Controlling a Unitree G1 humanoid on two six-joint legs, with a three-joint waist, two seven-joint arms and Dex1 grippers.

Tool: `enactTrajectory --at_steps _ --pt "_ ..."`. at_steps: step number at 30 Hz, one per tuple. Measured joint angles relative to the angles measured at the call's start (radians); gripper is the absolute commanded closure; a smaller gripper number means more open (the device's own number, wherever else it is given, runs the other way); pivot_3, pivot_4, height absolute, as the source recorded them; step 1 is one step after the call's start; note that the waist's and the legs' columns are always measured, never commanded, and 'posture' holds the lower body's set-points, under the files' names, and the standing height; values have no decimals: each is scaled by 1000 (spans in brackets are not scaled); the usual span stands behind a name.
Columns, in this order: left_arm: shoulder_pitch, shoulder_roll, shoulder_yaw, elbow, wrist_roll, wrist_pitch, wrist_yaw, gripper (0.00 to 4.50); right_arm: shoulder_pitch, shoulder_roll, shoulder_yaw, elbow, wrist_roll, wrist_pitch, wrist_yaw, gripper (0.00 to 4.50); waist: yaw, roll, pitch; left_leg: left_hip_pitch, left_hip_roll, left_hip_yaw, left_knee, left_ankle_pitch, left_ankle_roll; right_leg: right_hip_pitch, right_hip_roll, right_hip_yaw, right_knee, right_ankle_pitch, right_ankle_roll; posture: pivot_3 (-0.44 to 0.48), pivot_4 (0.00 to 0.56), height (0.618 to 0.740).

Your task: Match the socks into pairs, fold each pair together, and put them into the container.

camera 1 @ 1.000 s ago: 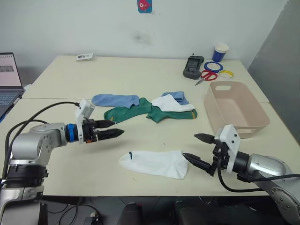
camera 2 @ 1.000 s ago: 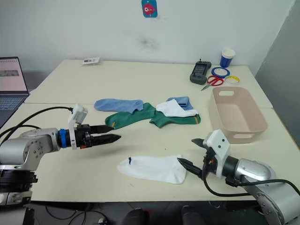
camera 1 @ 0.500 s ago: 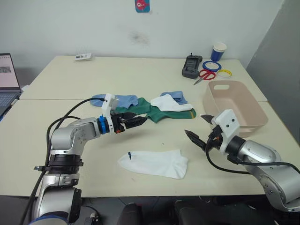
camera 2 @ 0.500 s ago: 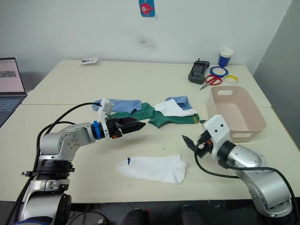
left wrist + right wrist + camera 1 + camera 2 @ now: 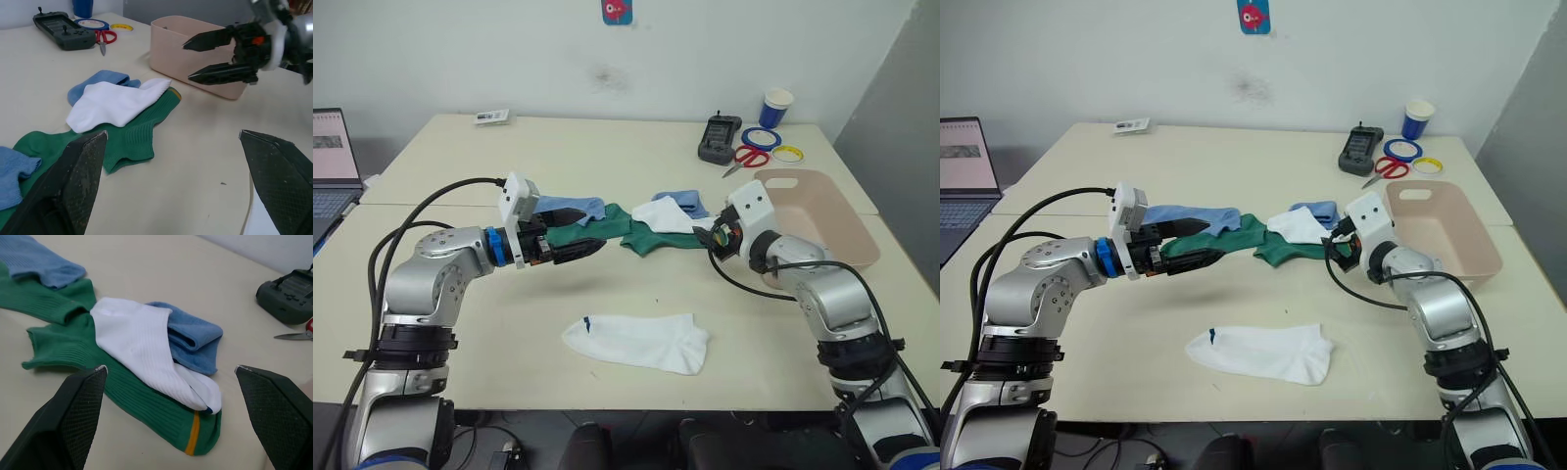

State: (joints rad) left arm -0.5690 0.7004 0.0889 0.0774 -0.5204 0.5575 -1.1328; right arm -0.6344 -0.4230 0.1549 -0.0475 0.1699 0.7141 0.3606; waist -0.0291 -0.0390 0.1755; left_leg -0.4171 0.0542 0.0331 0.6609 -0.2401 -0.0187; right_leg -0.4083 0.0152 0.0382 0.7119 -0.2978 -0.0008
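Observation:
One white sock (image 5: 636, 341) lies flat near the table's front edge. Behind it is a heap of socks: two dark green ones (image 5: 592, 233) (image 5: 146, 391), a light blue sock (image 5: 558, 208) at the left, another light blue one (image 5: 190, 335) folded at the right, and a second white sock (image 5: 142, 342) on top. My left gripper (image 5: 590, 230) is open, well above the table. My right gripper (image 5: 187, 62) is open at the heap's right end, pointing at the white sock. The beige-pink container (image 5: 813, 220) stands empty just right of it.
At the back right are a black controller (image 5: 720, 139), red scissors (image 5: 744, 157), tape rolls (image 5: 759, 137) and a blue-and-white paper cup (image 5: 775, 106). A laptop (image 5: 333, 162) sits at the far left and a small card (image 5: 491, 117) at the back.
My right gripper has left the front white sock and moved back to the heap's right end beside the container. My left gripper has risen a little. Both stay open.

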Motion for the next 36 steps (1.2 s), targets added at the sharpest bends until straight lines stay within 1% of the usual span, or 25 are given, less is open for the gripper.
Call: enactTrajectory --at_steps 3,8,10,12,15,19,26,31,36 --pt "8 17 -19 -28 13 -44 -56 7 -84 4 14 201 -41 -62 30 0 -3 0 0 0 -1 0 0 0 0 0 -1 1 0 0 0 0 150 732" --pt "-6 11 -22 -64 10 -42 -56 7 -242 34 68 545 -117 -200 105 0 -5 1 0 0 -1 0 0 0 0 -1 0 0 1 0 -1 0 150 732" --pt "-9 1 -25 -75 10 -41 -55 7 -289 51 81 650 -148 -253 125 0 -5 1 0 0 0 0 -1 0 0 -1 0 0 1 0 -1 0 150 732" --pt "-8 -2 -25 -77 10 -40 -53 7 -316 62 82 720 -160 -292 140 0 -5 1 0 0 0 0 -1 0 0 -1 0 0 1 1 -1 0 150 732" --pt "-8 -2 -25 -80 10 -40 -51 0 -327 75 82 763 -182 -316 165 532 -5 1 1 0 1 0 -1 0 0 -1 0 0 1 1 -1 0 150 732" --pt "-7 -2 -25 -84 10 -39 -47 0 -319 80 82 751 -189 -314 207 1985 -5 1 1 0 0 0 -1 0 0 -1 0 0 1 1 -1 0 150 732" --pt "-8 -15 -39 -84 12 -40 -37 0 -273 73 82 673 -201 -303 230 4456 -4 1 1 0 1 0 0 0 0 -1 0 0 1 1 -1 0 150 732" --pt "-15 -20 -45 -83 16 -48 -35 0 -246 72 77 621 -208 -286 244 4486 -4 1 1 0 1 0 -1 0 0 -1 0 0 1 1 -1 0 150 732" --pt "-23 -20 -45 -70 32 -70 -31 0 -239 64 64 530 -209 -288 248 4486 -4 2 1 0 1 0 0 0 0 -2 0 0 2 1 -1 0 150 732"
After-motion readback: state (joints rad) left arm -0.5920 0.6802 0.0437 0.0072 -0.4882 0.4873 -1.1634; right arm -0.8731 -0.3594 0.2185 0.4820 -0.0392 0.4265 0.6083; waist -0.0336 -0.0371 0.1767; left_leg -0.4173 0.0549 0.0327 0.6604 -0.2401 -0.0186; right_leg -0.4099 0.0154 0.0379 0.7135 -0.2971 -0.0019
